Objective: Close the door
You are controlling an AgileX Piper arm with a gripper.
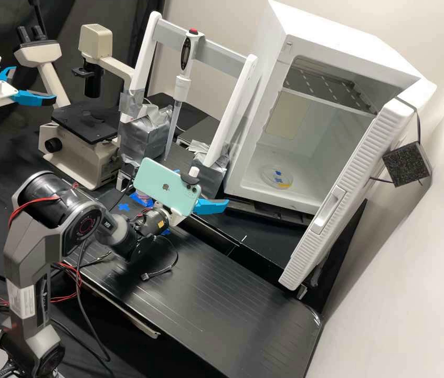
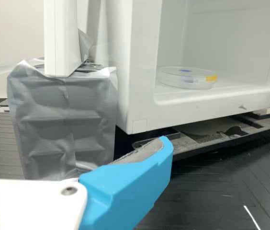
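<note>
Dark grey arm [image 1: 25, 268], folks, is holding its empty gripper [image 1: 202, 186] near the white cabinet [image 1: 332, 39], blue fingers [image 1: 210, 206] spread apart, probably because they're only needing to push that door [image 1: 356, 168], which is hanging wide open from the cabinet

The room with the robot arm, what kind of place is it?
Probably a science lab: there's a microscope, a pipette hanging in a white frame, and a clear round dish inside a white cabinet.
</note>
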